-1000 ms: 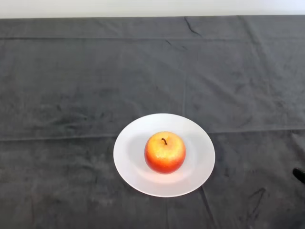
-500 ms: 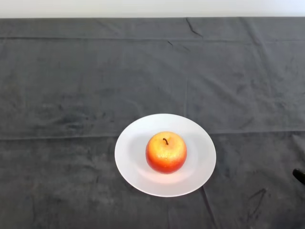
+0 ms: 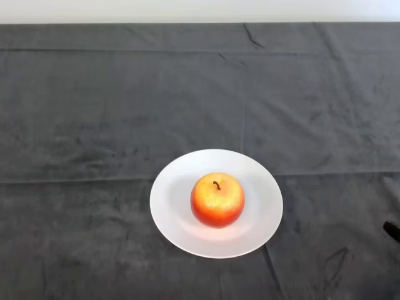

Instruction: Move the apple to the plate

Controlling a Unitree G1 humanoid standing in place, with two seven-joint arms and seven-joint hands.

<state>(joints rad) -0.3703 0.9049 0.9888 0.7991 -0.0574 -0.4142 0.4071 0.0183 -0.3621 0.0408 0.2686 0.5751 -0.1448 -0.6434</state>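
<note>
A red-and-yellow apple (image 3: 217, 199) sits upright, stem up, at the centre of a white plate (image 3: 172, 203) on a table draped in dark cloth (image 3: 94, 106), toward its near edge.

One apple (image 3: 217, 200), one plate (image 3: 172, 215)

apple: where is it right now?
In the head view the apple sits stem-up in the middle of the white plate, which lies on the dark cloth near the table's front edge, just right of centre.
</note>
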